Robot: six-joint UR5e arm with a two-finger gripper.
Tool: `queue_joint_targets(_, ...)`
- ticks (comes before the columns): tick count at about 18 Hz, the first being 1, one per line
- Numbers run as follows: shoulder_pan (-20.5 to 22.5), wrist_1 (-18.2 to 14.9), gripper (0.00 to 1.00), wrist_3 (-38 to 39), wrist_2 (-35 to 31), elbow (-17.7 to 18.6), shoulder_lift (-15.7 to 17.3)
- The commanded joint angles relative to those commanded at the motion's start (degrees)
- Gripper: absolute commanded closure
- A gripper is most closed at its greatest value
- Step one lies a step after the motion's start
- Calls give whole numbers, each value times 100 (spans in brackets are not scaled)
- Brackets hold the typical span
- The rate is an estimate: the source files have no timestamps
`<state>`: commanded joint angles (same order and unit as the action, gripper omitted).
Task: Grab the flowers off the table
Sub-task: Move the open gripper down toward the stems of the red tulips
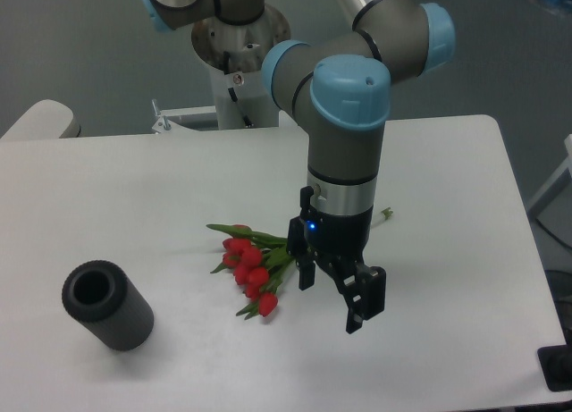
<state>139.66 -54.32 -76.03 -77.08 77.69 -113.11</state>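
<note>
Red flowers (pixel 253 267) just left of open-jawed, empty pincer (pixel 332 296); dark ribbed cylinder (pixel 106 305) well left on white table (pixel 465 251).

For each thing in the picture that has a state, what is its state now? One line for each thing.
flowers: lying flat on the table, not lifted, not gripped.
gripper: open, fingers pointing down above the stems, holding nothing.
dark ribbed cylinder: standing upright on the table, open end facing up, apart from the flowers.
</note>
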Motion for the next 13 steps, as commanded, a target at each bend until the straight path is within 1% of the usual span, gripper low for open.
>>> queue_joint_targets(1,-9,9,0,35,0,52,9)
queue_joint_targets(4,-9,44,0,53,0,412,149)
queue_joint_targets(6,17,18,0,62,-9,606,237)
queue_joint_targets(7,26,-52,0,62,-87,694,272)
queue_joint_targets(8,26,-35,0,62,-323,851,307)
queue_joint_targets(10,17,-70,0,18,-999,1054,351)
queue_joint_targets(11,9,-27,0,18,-1254,1220,360)
queue_joint_targets(13,-18,-35,0,44,-1415,1502,369)
